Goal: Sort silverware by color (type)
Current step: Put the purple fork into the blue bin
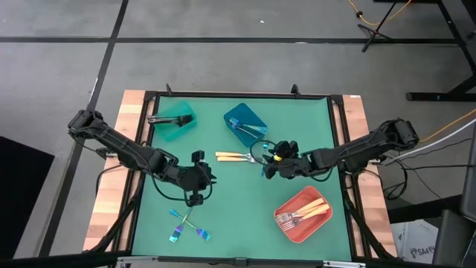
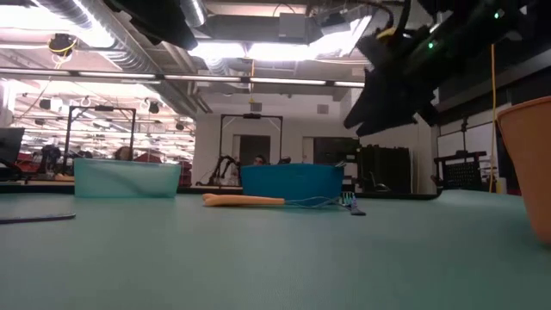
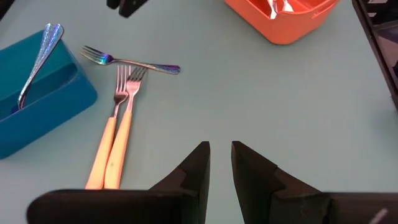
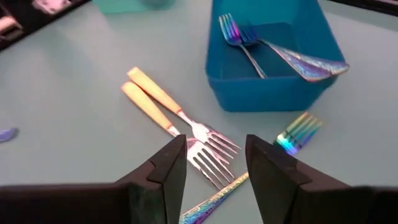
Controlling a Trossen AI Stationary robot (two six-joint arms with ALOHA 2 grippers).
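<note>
Mid-counter (image 1: 245,208): right gripper (image 4: 211,163) over gold-handled forks (image 4: 163,109), iridescent fork (image 4: 297,134); jaws apart, empty. Left gripper (image 3: 221,163) nearby, jaws nrly closed, holding nothing.

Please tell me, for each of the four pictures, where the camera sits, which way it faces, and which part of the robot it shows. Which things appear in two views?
High: above the table, facing straight down; shows both arms, left pincer, right pincer.
Low: at tabletop height, facing level across the mat; a dark arm hangs above.
Left wrist: on the left arm, looking past its narrowly parted fingers at the gold forks.
Right wrist: on the right arm, looking past its open fingers at the blue bin.
Shared: both wrist views show the gold forks, blue bin and one loose iridescent fork.
</note>
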